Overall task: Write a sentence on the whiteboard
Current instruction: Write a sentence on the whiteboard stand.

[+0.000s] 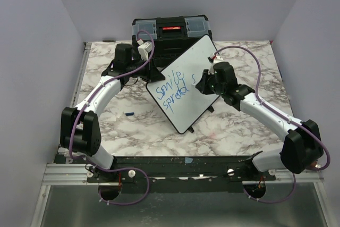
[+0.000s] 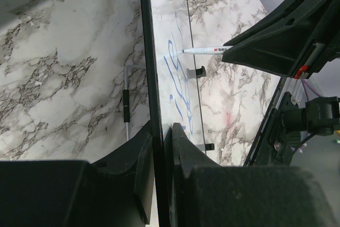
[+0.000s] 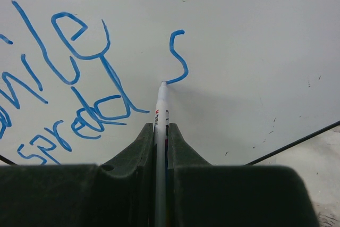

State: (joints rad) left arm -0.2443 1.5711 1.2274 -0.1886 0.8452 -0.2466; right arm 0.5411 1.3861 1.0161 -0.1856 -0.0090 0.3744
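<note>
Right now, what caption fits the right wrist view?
Right gripper holds a marker, tip touching a blue s on the whiteboard.

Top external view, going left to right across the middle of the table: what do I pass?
Left arm's elbow, small blue piece, the sentence, right end effector, right arm's elbow.

**Whiteboard with a partly written sentence, gripped at one edge.**
The whiteboard [image 1: 206,57], glossy white with rounded corners and a thin black rim, sits tilted and turned cornerwise, one edge clamped between the fingers of the left gripper [image 2: 159,131]. The sentence [image 1: 174,90], in slanted blue letters, reads "Smile" above "spread" and lies to the left of the right gripper [image 3: 161,128]. A lone "s" ends at the tip of the marker [image 3: 161,99] pinched in that gripper.
</note>
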